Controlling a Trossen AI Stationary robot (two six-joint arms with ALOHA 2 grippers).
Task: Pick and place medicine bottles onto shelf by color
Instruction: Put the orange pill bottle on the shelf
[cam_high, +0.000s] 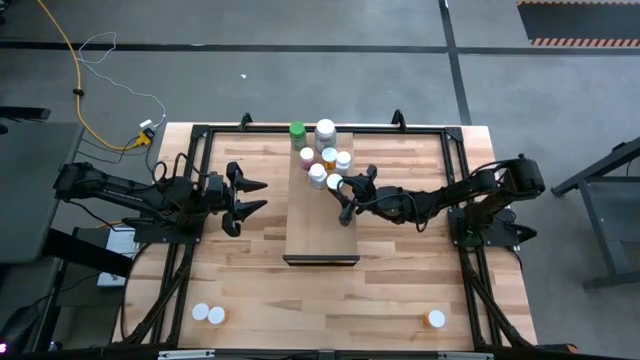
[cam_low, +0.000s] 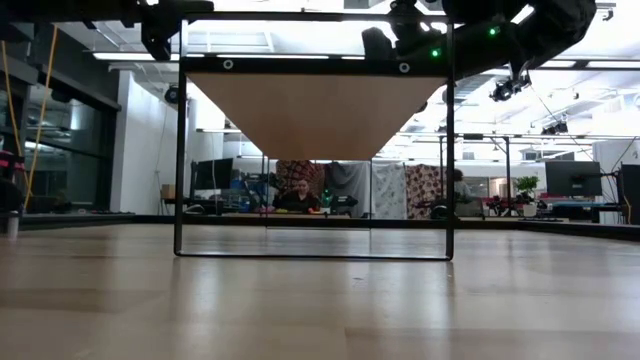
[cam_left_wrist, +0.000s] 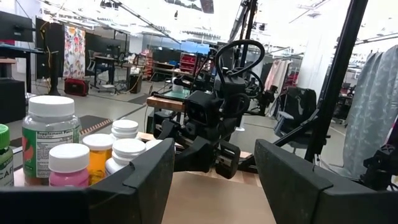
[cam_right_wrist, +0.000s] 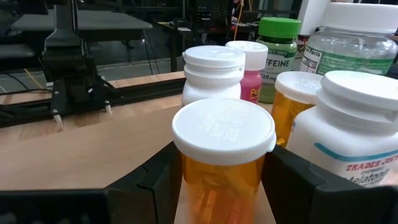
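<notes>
Jaws of the right gripper (cam_high: 337, 186) are clamped on an orange, white-capped bottle (cam_right_wrist: 222, 163) over the shelf (cam_high: 322, 232), right at the near edge of the cluster of medicine bottles (cam_high: 322, 152) standing at the shelf's far end. Looks like the placing step: this bottle is going in beside its orange neighbour (cam_right_wrist: 297, 107), with a big white one (cam_right_wrist: 351, 134) close on the other side. Next it wants a gentle lowering and a clean release without nudging those neighbours. Over at the shelf's left edge, the left gripper (cam_high: 254, 196) waits with jaws spread and nothing between them. Three more bottles (cam_high: 208, 315) sit on the tabletop (cam_high: 400, 290) near the front.
</notes>
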